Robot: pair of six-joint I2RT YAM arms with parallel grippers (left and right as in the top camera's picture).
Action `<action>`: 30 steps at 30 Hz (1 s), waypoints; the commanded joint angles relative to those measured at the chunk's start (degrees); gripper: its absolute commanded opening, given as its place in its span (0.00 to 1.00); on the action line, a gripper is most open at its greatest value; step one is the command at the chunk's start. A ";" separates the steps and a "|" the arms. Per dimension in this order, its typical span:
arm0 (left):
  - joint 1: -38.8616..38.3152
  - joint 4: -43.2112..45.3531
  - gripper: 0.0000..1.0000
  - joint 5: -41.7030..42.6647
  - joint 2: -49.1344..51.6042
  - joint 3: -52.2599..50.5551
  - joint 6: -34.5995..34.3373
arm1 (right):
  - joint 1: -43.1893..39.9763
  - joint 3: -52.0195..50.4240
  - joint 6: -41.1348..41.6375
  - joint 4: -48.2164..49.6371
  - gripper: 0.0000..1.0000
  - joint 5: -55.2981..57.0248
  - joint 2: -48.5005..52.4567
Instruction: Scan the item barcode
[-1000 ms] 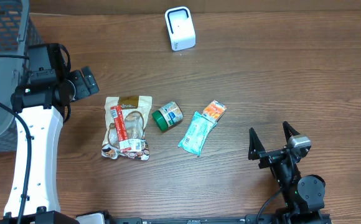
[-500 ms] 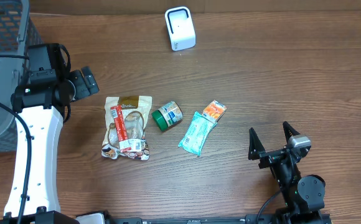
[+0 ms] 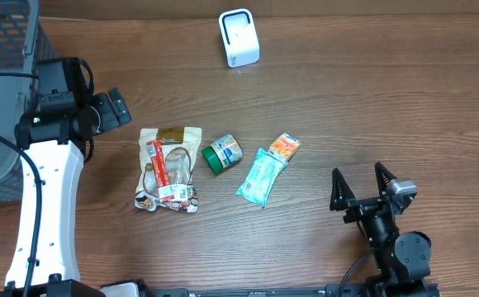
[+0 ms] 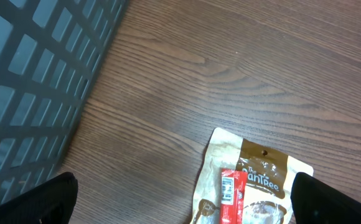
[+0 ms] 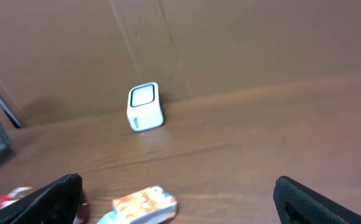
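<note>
both arms hang over the wooden table [image 3: 388,91]. the left gripper [image 3: 120,110] is spread wide and empty near the grey basket [image 3: 0,58], and the right gripper [image 3: 358,176] is likewise spread and empty at the near edge. the goods to be scanned lie in a loose row mid-table: a snack pouch [image 3: 169,169] with a red stick packet on it, a green-lidded jar [image 3: 221,154], and a pale blue packet [image 3: 261,176] touching an orange packet [image 3: 284,146]. the white scanner [image 3: 239,38] stands well apart at the far side. nothing is picked up yet. to my eye the job wants one item pinched by an edge, clear of its code, then turned so the code squarely faces the scanner's window. no barcode reads clearly from above, though a white patch on the red packet may be one. the left wrist view cuts the pouch off at the bottom, and the right wrist view shows most of the orange packet and the scanner.
</note>
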 commanded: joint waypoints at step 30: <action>0.20 0.07 1.00 -0.26 -0.24 1.33 1.09 | 10.78 97.61 13.33 -64.48 0.70 -13.20 88.54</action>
